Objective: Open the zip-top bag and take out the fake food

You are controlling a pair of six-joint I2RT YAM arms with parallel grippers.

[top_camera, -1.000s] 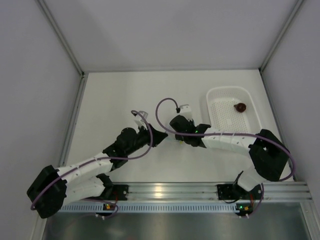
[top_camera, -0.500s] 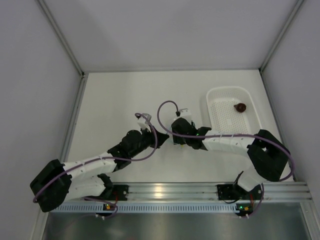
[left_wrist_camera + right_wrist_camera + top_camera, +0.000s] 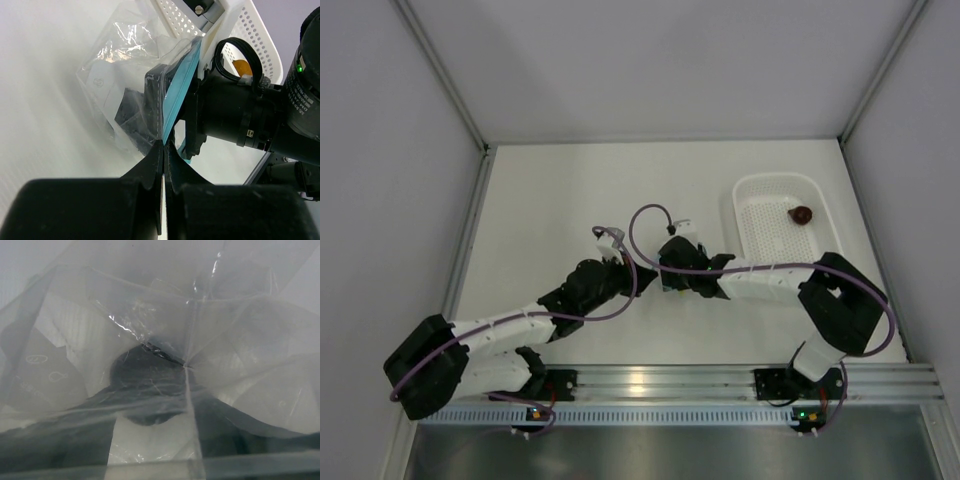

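The clear zip-top bag (image 3: 125, 75) lies at the table's middle, between the two grippers. My left gripper (image 3: 164, 144) is shut on its light blue zip strip (image 3: 180, 90); in the top view it is at mid-table (image 3: 642, 272). My right gripper (image 3: 667, 276) reaches into the bag's mouth, and its dark fingers (image 3: 142, 107) show through the plastic. In the right wrist view the plastic surrounds the gripper (image 3: 152, 400), which is closing on a dark rounded food piece (image 3: 145, 380). A maroon-brown piece (image 3: 802, 214) lies in the white basket (image 3: 765, 235). In the left wrist view it looks orange.
The white perforated basket (image 3: 252, 30) stands right of the grippers, close behind the right wrist. Grey walls enclose the table on the left, back and right. The metal rail (image 3: 650, 385) with the arm bases runs along the near edge.
Both grippers have come down a little and are still together at the bag. The right arm's elbow has swung in. The piece in the basket has not moved.
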